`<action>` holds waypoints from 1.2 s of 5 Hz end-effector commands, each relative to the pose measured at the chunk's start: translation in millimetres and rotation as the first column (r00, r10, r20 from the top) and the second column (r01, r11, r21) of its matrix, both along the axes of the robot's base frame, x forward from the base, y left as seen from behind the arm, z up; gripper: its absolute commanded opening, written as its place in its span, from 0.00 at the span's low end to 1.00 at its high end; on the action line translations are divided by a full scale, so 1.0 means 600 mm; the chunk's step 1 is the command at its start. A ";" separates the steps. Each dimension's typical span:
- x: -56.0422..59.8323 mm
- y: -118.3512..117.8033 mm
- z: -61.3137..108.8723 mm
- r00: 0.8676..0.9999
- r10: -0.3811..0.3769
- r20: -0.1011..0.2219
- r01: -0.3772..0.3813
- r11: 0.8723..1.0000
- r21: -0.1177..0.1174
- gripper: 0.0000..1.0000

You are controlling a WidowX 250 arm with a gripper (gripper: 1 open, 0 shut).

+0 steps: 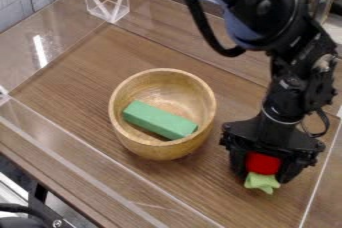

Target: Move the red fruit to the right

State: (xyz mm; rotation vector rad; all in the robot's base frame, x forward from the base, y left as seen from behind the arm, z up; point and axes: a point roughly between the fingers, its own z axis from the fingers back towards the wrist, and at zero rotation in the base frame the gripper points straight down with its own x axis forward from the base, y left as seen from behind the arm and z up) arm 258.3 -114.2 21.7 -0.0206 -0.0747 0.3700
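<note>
So the end effector [267, 164] is pointing straight down at the bench [80, 82], over at about 4 o'clock from the wooden bowl [162, 113]. Its black fingers are spread apart, one on each side of the red fruit [263, 169], so it's straddling the thing rather than pinching it. Can't really tell if either finger is touching the fruit, since it's pretty tight in there.

The red fruit sits on the wood surface right between those fingers, red body up top and the light-green leafy cap poking out toward 6 o'clock. It's near the lower right corner of the bench, close to the clear wall [315, 197] on that side, and clearly apart from the bowl.

The bowl is roughly mid-frame with a flat green block [159, 121] lying tilted inside it. At about 11 o'clock from the bowl, well apart near the far edge, there's a small clear plastic stand [106, 4].
</note>
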 end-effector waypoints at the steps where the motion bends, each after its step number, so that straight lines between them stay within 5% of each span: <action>1: 0.012 0.001 0.033 0.996 0.069 0.064 -0.067 0.997 -0.034 1.00; 2: 0.028 0.020 0.060 0.992 0.099 0.079 -0.095 0.994 -0.048 1.00; 4: 0.048 0.041 0.068 0.991 0.116 0.073 -0.111 0.992 -0.063 1.00; 6: 0.028 0.052 0.068 0.982 0.176 0.072 -0.170 0.982 -0.077 1.00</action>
